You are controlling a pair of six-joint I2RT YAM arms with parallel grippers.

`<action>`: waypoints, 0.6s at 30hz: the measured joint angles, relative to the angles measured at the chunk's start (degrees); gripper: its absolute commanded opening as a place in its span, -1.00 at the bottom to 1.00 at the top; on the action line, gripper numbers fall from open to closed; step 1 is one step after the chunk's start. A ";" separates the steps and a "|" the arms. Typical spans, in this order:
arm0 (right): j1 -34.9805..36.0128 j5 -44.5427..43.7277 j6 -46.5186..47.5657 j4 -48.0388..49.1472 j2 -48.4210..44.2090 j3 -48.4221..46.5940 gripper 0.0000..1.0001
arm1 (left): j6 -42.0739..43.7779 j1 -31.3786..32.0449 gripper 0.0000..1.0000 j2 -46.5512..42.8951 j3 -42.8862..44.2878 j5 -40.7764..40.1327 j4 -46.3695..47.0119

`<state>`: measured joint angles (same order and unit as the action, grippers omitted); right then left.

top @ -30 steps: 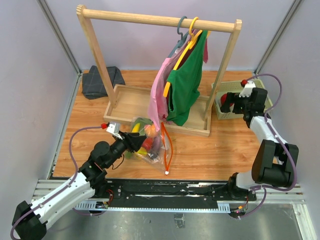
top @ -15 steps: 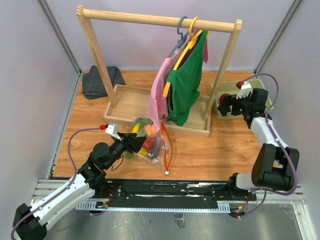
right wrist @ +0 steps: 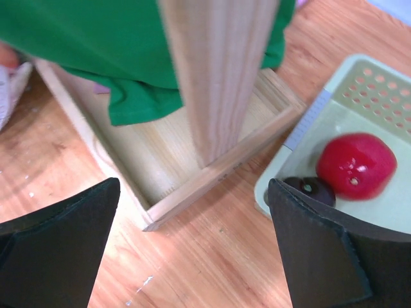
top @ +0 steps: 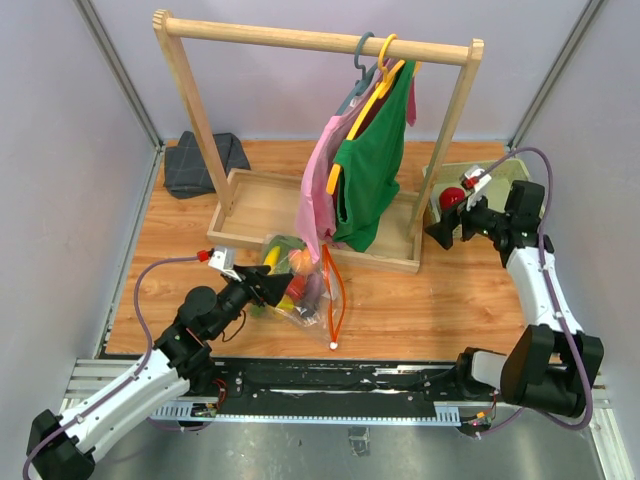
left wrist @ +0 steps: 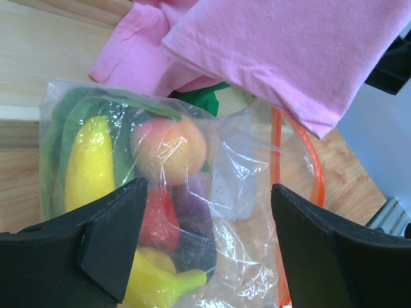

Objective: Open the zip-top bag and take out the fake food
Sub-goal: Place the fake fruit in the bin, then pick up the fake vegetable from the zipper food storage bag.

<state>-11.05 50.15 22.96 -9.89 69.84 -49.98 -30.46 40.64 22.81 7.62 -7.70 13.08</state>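
Note:
The zip-top bag (top: 305,293) lies on the table in front of the wooden tray, its orange zip strip (top: 336,300) curling toward the near edge. Inside it the fake food shows: a yellow banana (left wrist: 87,163), a peach (left wrist: 168,147), a red piece (left wrist: 157,218) and a purple eggplant (left wrist: 192,215). My left gripper (top: 272,290) is open at the bag's left end, its jaws held above the clear plastic (left wrist: 257,212). My right gripper (top: 440,236) is open and holds nothing, beside the rack's right post (right wrist: 218,77).
A pale green basket (right wrist: 372,96) at the right holds a red round fruit (right wrist: 356,165) and a dark piece (right wrist: 308,188). A wooden rack (top: 310,40) carries pink (top: 318,190) and green (top: 370,180) garments over the tray (top: 250,195). A grey cloth (top: 205,165) lies back left.
My left gripper's jaws have spread wider at the bag. My right arm has swung left from over the basket toward the rack's right post.

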 measured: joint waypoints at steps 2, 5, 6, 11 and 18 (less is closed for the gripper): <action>0.02 3.32 3.04 -1.92 -1.29 0.00 0.97 | 0.00 0.00 0.64 0.28 0.00 0.00 -0.11; 0.00 9.51 9.31 -6.43 -2.69 -0.07 0.97 | -0.02 0.00 0.64 1.14 0.02 -0.15 -0.87; 0.02 12.07 12.48 -9.03 -2.95 -0.33 0.97 | -0.02 0.00 0.63 1.53 0.20 -0.28 -1.60; 0.00 23.45 35.04 -26.49 -3.21 -2.40 0.97 | 0.07 0.00 0.63 4.09 3.63 -1.05 -6.73; 0.02 30.03 63.84 -49.42 -2.29 -4.90 0.97 | 0.00 0.00 0.63 4.83 6.95 -1.16 -9.03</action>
<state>-11.03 80.18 86.80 -59.31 67.55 -54.87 -30.46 40.64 27.64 14.57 -8.86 4.05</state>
